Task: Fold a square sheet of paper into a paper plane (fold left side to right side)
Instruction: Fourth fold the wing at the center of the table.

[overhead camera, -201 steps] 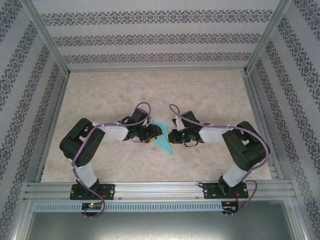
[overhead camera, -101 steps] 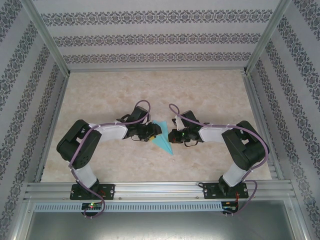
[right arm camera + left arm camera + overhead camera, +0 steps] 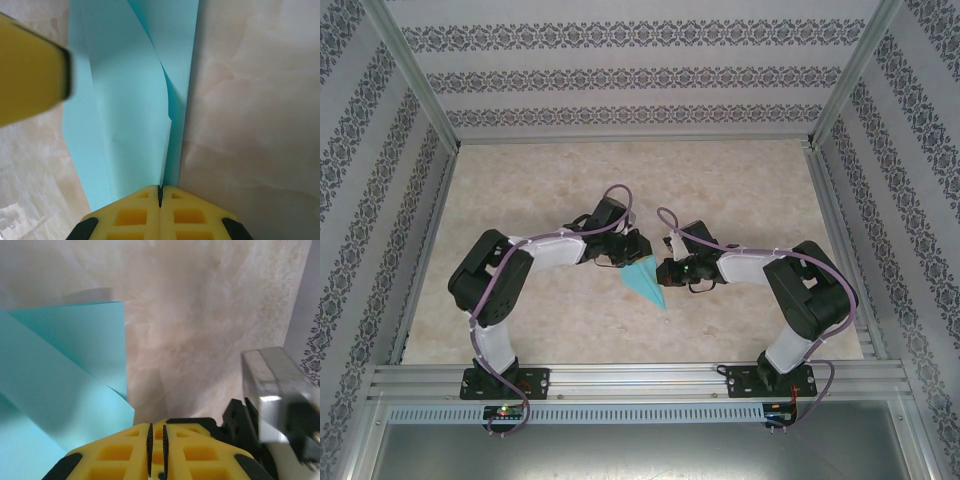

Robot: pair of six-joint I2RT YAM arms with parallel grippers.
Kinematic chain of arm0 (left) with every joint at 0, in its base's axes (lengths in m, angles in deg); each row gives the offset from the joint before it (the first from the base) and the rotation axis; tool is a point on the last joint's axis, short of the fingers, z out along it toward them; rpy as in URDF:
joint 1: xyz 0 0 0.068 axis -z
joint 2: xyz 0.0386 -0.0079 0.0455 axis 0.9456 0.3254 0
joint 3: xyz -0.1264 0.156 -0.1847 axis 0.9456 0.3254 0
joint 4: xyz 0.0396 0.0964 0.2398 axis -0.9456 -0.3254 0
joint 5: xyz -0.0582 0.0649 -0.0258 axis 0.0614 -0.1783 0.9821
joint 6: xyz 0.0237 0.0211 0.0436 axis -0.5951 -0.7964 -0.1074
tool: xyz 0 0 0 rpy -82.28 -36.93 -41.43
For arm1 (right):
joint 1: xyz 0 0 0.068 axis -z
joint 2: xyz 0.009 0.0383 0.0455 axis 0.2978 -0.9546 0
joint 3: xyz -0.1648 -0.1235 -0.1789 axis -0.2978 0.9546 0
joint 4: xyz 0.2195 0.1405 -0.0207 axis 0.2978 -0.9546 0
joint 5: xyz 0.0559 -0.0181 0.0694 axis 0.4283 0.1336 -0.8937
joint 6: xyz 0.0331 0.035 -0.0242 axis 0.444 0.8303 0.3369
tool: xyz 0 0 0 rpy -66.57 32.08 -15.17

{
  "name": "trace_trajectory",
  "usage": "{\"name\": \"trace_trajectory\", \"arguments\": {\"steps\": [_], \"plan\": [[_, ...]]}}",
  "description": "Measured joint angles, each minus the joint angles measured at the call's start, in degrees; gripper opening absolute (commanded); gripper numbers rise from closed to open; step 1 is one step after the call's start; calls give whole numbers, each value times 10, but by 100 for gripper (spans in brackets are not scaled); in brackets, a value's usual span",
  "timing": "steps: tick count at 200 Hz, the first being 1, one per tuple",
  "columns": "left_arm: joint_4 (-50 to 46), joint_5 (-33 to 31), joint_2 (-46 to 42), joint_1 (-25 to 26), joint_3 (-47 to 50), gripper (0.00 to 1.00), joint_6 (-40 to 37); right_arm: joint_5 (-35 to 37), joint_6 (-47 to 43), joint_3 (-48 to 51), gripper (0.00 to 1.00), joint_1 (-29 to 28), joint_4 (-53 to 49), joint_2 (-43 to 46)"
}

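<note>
Left gripper (image 3: 638,247) swung just beyond the paper plane (image 3: 644,281).

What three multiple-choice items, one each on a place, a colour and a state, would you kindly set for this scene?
1. Where on the table does the folded paper lie?
A. by the far wall
B. between the left gripper and the right gripper
C. beside the right arm's base

2. What colour is the folded paper?
A. turquoise
B. red
C. white

3. How do the right gripper's jaws stand?
A. wide open
B. shut on the paper's edge
C. shut on a pen

Key: 1 B, the top view shows it between them; 2 A, plain in each view; 3 B, the right wrist view shows the edge running in between the closed jaws.
</note>
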Motion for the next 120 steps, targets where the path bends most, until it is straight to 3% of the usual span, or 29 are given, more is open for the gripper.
{"name": "trace_trajectory", "arguments": {"steps": [120], "plan": [[-3,-3,42,0,4,16,-15,0,-15,-12,0,-1,-18,-5]]}}
